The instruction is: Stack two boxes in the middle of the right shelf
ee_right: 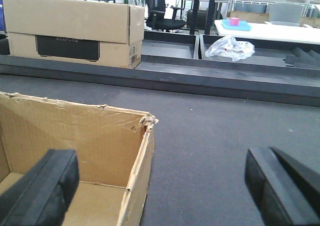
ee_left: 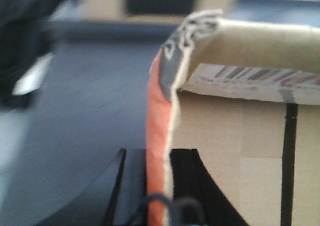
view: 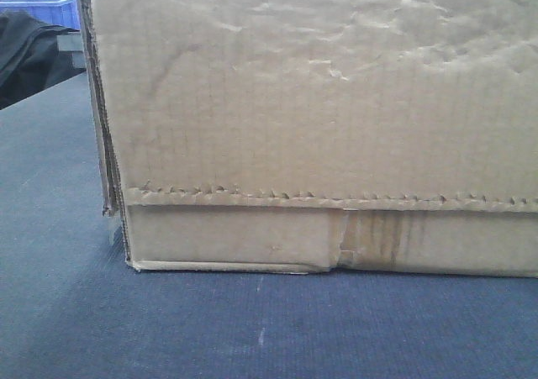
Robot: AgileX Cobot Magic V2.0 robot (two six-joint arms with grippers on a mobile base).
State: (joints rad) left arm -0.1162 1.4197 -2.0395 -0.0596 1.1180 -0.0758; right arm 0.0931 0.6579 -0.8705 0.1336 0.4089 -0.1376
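A large wrinkled brown cardboard box [view: 319,102] with a jagged flap seam stands on dark carpet and fills the front view. In the left wrist view my left gripper [ee_left: 159,158] is shut on the box's upright wall edge [ee_left: 159,116], which carries orange tape, with one finger on each side. In the right wrist view my right gripper [ee_right: 160,161] is wide open and straddles the open box's right wall [ee_right: 142,171]. Its left finger [ee_right: 45,186] is inside the box and its right finger [ee_right: 280,186] is over the carpet. A second brown box [ee_right: 70,30] with a black panel stands at the back. The steel shelf is out of view.
A blue bin [view: 42,9] and black cloth [view: 34,51] lie at the far left. Behind the carpet's raised dark edge [ee_right: 200,78] are black trays, a crumpled plastic bag [ee_right: 230,48], an office chair [ee_right: 160,10] and a white table [ee_right: 280,33].
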